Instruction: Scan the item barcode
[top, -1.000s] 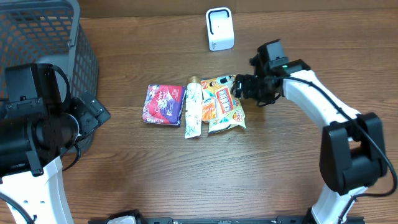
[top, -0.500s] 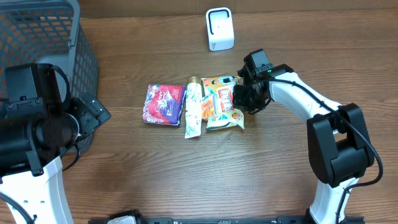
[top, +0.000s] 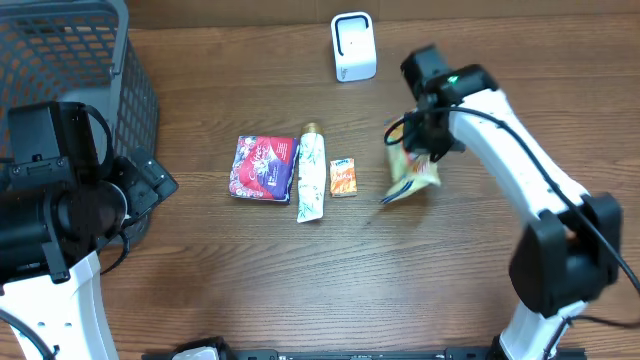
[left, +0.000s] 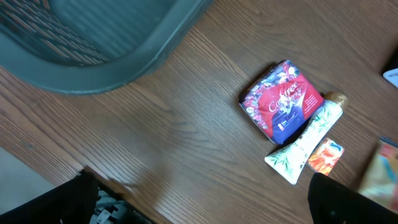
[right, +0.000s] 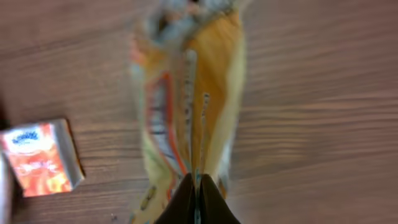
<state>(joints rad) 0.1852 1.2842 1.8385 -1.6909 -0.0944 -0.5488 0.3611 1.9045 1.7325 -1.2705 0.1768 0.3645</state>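
Observation:
A yellow-orange snack bag (top: 412, 174) hangs above the table right of centre, pinched by my right gripper (top: 425, 148). In the right wrist view the jaws (right: 198, 186) are shut tight on the bag's edge (right: 193, 93), and the bag hangs blurred over the wood. The white barcode scanner (top: 353, 46) stands at the back of the table, left of and behind the bag. My left gripper (top: 150, 185) waits at the left beside the basket, open with nothing in it (left: 211, 214). The bag shows as a blur at the right edge of the left wrist view (left: 380, 171).
A red pack (top: 263, 168), a white tube (top: 311, 175) and a small orange box (top: 343, 176) lie in a row at the table's middle. A grey mesh basket (top: 60, 50) fills the back left corner.
My right gripper shut on the snack bag, lifted it off the row and carried it right. The small orange box that lay under it now shows. The left arm has not moved.

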